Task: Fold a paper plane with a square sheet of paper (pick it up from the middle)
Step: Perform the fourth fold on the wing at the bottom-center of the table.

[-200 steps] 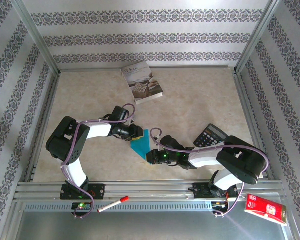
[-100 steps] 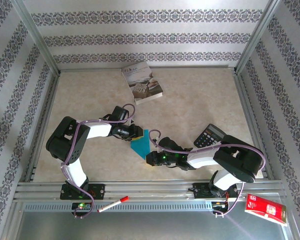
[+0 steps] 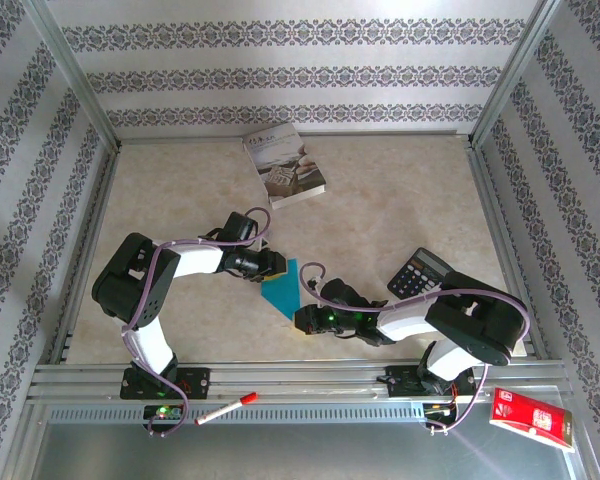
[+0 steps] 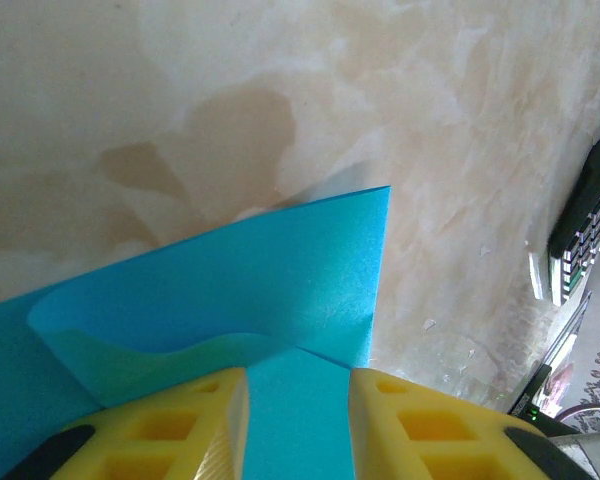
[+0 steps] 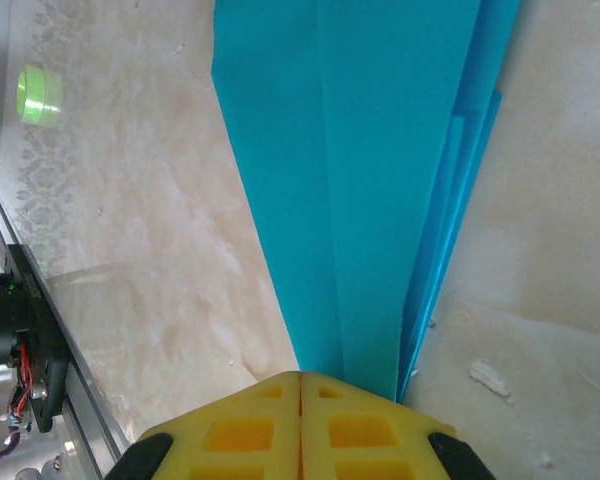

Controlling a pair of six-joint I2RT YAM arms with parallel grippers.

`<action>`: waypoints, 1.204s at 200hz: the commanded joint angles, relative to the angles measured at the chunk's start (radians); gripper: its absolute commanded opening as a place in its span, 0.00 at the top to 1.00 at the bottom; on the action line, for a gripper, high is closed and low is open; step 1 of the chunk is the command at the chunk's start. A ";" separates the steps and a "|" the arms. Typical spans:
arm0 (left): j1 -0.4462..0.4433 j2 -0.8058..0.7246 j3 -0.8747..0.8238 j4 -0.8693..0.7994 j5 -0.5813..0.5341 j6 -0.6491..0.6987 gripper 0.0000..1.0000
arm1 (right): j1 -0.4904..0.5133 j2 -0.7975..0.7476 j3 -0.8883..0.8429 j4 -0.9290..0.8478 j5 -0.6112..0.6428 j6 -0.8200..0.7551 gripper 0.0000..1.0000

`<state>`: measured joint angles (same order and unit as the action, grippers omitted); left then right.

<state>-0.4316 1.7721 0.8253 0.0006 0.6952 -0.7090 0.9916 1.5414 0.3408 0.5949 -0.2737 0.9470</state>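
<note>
The teal-blue square sheet of paper (image 3: 283,288) lies folded on the table between the two grippers, tapering to a narrow end near my right one. In the right wrist view the paper (image 5: 380,150) shows a long centre crease and stacked layers along one side. My right gripper (image 5: 300,375) is shut, its yellow tips resting over the narrow end. My left gripper (image 4: 298,372) stands open over the wide end, with flat paper (image 4: 250,270) showing in the gap and a loose flap curling up just ahead. In the top view, the left gripper (image 3: 270,265) and right gripper (image 3: 302,318) flank the paper.
A grey-white printed book (image 3: 285,164) lies at the back of the table. A black calculator (image 3: 420,271) sits right of the paper, beside the right arm. A red pen (image 3: 226,408) and a red packet (image 3: 532,418) lie on the metal shelf in front.
The right arm has shifted slightly, its gripper a touch further right and nearer the front edge. The left arm and the paper look unmoved.
</note>
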 commanded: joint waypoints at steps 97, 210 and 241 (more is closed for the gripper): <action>0.013 0.033 -0.014 -0.103 -0.114 0.039 0.67 | 0.081 -0.096 -0.073 -0.202 0.020 0.030 0.93; 0.013 0.041 -0.006 -0.106 -0.105 0.040 0.67 | -0.063 -0.071 0.170 -0.253 -0.061 -0.072 0.92; 0.014 0.038 -0.005 -0.110 -0.107 0.043 0.67 | -0.086 0.022 0.215 -0.240 -0.084 -0.080 0.93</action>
<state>-0.4316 1.7721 0.8322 -0.0143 0.6838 -0.7044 0.9276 1.5101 0.5213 0.3550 -0.3225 0.9012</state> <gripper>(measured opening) 0.326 0.075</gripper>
